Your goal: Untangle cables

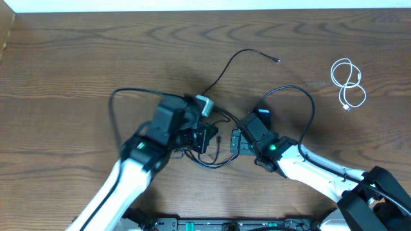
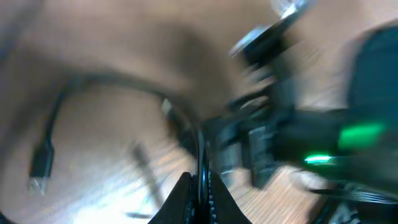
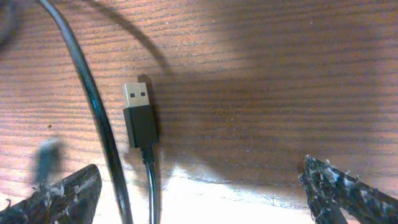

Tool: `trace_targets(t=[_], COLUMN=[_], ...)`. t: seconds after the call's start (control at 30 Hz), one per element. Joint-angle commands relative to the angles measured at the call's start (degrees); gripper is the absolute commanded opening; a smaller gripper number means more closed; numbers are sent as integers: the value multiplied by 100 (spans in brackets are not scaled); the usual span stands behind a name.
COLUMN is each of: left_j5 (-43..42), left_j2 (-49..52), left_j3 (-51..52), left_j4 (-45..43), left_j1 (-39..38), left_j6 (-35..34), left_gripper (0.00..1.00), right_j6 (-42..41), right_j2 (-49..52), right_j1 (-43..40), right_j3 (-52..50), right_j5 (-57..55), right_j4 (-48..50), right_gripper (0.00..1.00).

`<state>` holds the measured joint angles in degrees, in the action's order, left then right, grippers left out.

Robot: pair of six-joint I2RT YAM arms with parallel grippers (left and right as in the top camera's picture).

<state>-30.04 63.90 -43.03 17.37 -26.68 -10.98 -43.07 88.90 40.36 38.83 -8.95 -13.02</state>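
Brown wood-grain table (image 1: 77, 51). Its far edge runs along the top of the overhead view, with a pale strip beyond it. Bare wood shows across the far side and the left end.

The black cables (image 1: 215, 154) are knotted at the table's centre, between the two arms. One loop swings out left (image 1: 113, 102) and another arcs right (image 1: 309, 106). A thin lead runs toward the far edge and ends in a small plug (image 1: 277, 61), well short of that edge.

The white cable (image 1: 347, 82) is coiled alone toward the right end, well apart from the tangle and near no edge.

The left gripper (image 1: 204, 138) is well above the knot. In the blurry left wrist view its fingers are clenched (image 2: 200, 193) on a black cable (image 2: 200, 155) that runs straight up from between the tips. Another plug end (image 2: 40, 165) lies loose on the wood to the side.

The right gripper (image 1: 236, 142) is lower than the left one, on the right side of the knot. Its jaws are spread wide (image 3: 199, 180), hold nothing and hang over the wood. Between its fingers (image 3: 62, 196) are a USB plug (image 3: 138, 112), flat on the table, and a second black cord (image 3: 93, 106), raised off the wood.

The light is even, with soft shadows under the arms.
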Motion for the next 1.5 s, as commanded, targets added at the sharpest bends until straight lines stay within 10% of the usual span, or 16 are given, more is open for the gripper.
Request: trace_targets(t=[0.0, 0.47, 1.03, 1.47], left_j5=[9, 560, 1054, 5318], left_j2=[-916, -4019, -4295, -4295], left_j3=[-205, -205, -205, -205], left_j4=[-136, -1250, -1075, 1368], left_j1=[35, 35, 35, 35], left_j6=[-166, -164, -337, -439], left_gripper=[7, 7, 8, 8], right_j6=[-59, -61, -57, -59], right_j2=[59, 59, 59, 59], right_j1=[-20, -20, -20, -20], right_j3=[52, 52, 52, 52], right_j5=[-55, -52, -55, -55], right_j4=[-9, -9, -9, -7], right_gripper=[99, 99, 99, 99])
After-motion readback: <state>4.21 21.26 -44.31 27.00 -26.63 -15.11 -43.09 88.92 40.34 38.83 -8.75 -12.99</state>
